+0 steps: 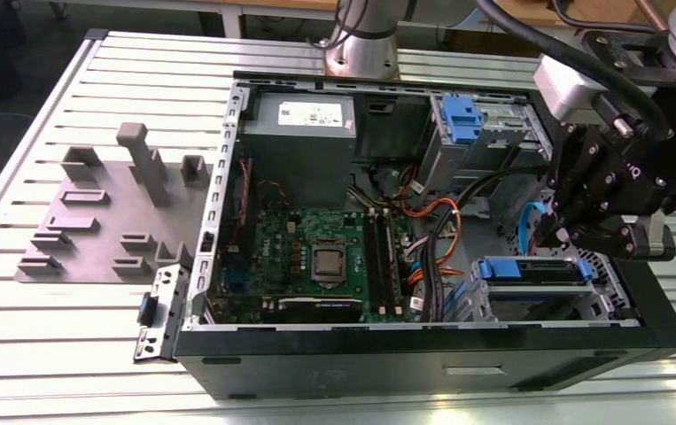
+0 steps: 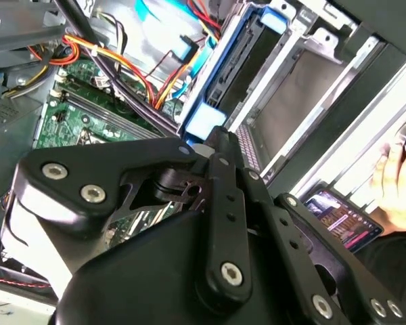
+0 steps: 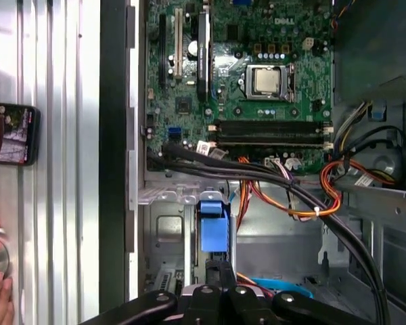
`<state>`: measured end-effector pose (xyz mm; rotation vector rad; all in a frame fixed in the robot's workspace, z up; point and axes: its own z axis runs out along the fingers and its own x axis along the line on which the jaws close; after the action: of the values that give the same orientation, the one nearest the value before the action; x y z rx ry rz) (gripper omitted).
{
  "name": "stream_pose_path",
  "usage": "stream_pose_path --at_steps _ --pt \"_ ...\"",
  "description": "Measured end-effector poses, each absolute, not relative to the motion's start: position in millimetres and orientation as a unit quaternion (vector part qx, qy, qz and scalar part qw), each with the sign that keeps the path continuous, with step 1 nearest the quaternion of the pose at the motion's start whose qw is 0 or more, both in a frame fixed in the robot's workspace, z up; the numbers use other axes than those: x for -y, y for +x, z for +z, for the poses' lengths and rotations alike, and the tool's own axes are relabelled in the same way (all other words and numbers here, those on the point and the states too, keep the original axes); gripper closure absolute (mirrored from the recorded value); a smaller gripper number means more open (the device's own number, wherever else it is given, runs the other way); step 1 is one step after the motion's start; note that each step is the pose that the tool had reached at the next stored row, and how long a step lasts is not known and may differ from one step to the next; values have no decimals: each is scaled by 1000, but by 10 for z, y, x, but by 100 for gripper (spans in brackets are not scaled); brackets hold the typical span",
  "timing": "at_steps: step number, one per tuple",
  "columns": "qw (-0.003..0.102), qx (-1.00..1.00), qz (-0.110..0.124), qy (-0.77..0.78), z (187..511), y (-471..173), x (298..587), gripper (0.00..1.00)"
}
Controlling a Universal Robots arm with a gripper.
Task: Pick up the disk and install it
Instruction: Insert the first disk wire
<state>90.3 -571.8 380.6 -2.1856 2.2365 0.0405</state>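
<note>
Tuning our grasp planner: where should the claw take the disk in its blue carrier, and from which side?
Probably across the blue carrier's narrow end, coming in through the open side of the case. The disk stands on edge in the bay, so that end faces the opening, while metal walls flank its flat faces.

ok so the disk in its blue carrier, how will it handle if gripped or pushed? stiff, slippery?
Probably stiff: the disk looks like a solid slab in a blue frame, on edge in the metal bay. The smooth plastic tab by the gripper may slip or flex slightly. Likely dense for its size; push gently.
</note>
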Motion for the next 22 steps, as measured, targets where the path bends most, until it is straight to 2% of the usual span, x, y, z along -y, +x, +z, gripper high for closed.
stream_pose_path --at_steps 22 --pt "7 -715 13 -699 3806 936 5717 89"
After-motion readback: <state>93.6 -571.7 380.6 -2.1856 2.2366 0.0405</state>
